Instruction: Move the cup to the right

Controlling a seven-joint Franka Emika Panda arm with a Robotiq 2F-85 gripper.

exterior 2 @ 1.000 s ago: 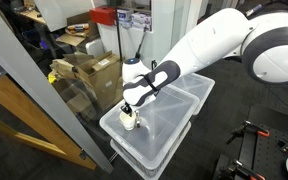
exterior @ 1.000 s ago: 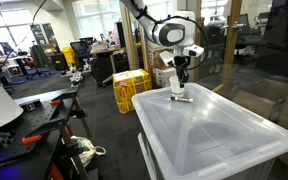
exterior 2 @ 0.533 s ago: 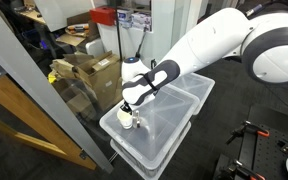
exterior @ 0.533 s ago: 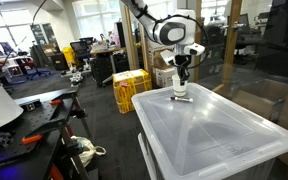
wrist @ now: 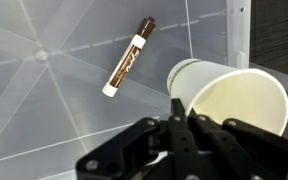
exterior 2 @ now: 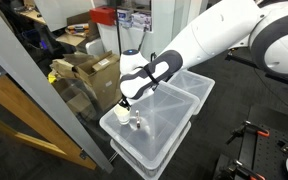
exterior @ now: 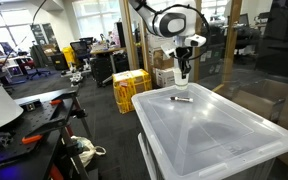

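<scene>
One lift looks complete: the pincer (wrist: 180, 128) is closed to a narrow pinch on the wall of the cup (wrist: 230, 100), which sits right of centre in the wrist view and hangs clear of the worktop (exterior: 219, 130) in an exterior view. I judge the carry is in hand. Next comes a level sweep to the right, then a descent away from the marker (wrist: 130, 56). The wrist view and one exterior view show the pinch near the rim and the cup's empty inside. Both exterior views show the height above the worktop.
</scene>
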